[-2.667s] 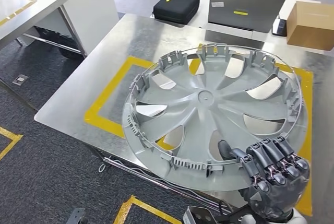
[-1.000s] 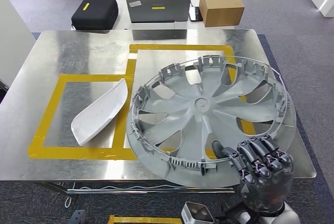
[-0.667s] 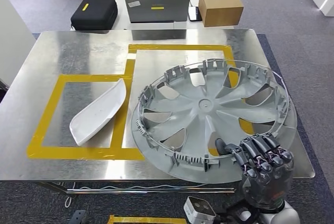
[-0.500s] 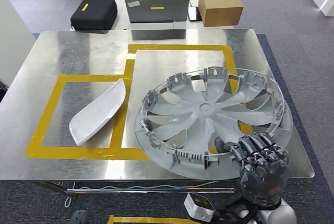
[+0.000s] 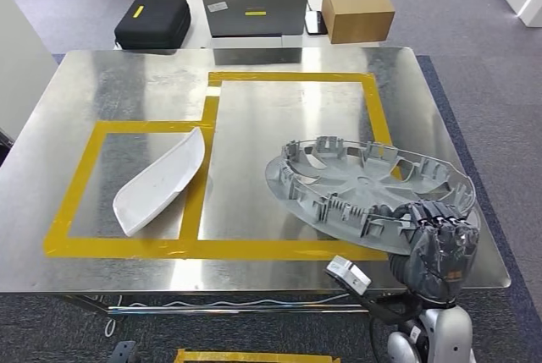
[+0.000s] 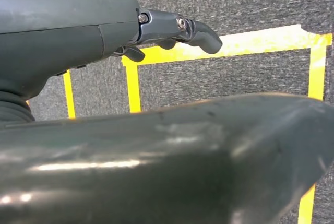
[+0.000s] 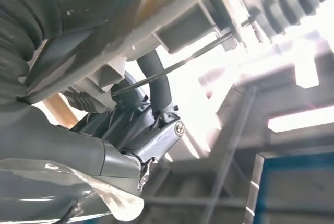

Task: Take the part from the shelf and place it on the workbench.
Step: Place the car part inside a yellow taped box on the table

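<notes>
The right hand (image 5: 439, 244) grips the near rim of the wheel cover (image 5: 367, 189), now tipped much flatter and lower over the bench (image 5: 128, 84) than before; the left hand (image 6: 177, 28) hangs empty, fingers apart

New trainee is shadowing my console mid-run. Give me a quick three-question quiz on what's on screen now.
1. True or false: the right hand grips the wheel cover.
2. Which lies in the left taped box: A) white curved part B) cardboard box C) black case?
3. Fill in: the wheel cover is tilted above the ____.

Key: 1 true; 2 A; 3 workbench.
</notes>
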Controlling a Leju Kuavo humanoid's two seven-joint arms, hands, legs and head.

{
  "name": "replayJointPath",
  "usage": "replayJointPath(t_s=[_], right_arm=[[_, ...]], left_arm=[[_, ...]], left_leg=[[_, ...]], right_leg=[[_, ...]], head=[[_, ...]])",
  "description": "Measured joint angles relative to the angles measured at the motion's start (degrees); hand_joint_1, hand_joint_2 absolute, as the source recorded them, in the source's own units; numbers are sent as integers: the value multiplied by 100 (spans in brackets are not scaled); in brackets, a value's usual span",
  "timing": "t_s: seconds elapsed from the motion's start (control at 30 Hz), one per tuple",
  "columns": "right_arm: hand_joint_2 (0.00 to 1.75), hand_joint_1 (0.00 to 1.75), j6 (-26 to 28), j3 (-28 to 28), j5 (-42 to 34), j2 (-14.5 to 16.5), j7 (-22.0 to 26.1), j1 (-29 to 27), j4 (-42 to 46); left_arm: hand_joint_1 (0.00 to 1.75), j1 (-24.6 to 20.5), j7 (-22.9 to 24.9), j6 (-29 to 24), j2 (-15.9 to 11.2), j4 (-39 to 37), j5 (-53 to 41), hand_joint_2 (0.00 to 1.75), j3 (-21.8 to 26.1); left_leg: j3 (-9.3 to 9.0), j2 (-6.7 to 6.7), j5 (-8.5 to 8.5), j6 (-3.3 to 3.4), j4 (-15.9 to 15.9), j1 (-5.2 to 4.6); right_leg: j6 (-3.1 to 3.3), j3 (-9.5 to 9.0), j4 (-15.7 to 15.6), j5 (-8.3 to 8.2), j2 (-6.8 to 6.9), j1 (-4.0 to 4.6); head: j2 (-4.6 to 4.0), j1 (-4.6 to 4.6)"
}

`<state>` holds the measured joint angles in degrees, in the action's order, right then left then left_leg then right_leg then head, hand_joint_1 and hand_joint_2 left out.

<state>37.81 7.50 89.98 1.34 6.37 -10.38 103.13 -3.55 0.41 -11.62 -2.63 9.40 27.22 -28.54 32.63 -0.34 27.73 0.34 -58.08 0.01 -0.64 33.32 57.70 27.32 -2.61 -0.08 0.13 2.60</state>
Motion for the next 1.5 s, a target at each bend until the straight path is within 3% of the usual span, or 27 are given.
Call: replayJointPath(t_s=[0.2,0.6,0.9,1.2,1.33,1.5], right_arm=[[175,175,0,236,-1,-532,-954,245,-461],[175,175,0,377,-7,-900,-1545,647,-1017],[175,175,0,390,-761,-910,-920,1258,-1593],[175,175,-4,545,-1139,-819,-690,1667,-2045],[0,0,-14,696,-1175,-783,-708,1913,-2197],[0,0,-16,883,-1280,-773,-716,2133,-2297]], left_arm=[[0,-2,-8,40,-8,1,-19,0,-47],[0,-7,-3,48,-5,1,-55,0,-156],[0,-84,146,9,-8,0,-214,0,-322],[0,-151,201,-19,-7,1,-305,0,-456],[0,-194,201,-72,-5,2,-344,0,-496],[0,-212,198,-144,-7,2,-386,0,-561]], left_leg=[[0,-1,0,1,-2,-3],[-1,0,-2,2,0,0],[-1,0,-6,6,-2,-2],[0,0,-5,6,-2,-1],[0,0,-8,4,-2,-1],[0,-1,-11,3,-2,-1]], right_leg=[[-1,2,0,0,2,-1],[-1,2,0,-1,1,4],[-10,0,0,-8,1,1],[-10,2,1,-8,-1,2],[-10,1,1,-9,0,2],[-10,1,1,-9,1,2]], head=[[0,-1],[0,-1],[0,-1],[0,-1],[0,-1],[0,0]])
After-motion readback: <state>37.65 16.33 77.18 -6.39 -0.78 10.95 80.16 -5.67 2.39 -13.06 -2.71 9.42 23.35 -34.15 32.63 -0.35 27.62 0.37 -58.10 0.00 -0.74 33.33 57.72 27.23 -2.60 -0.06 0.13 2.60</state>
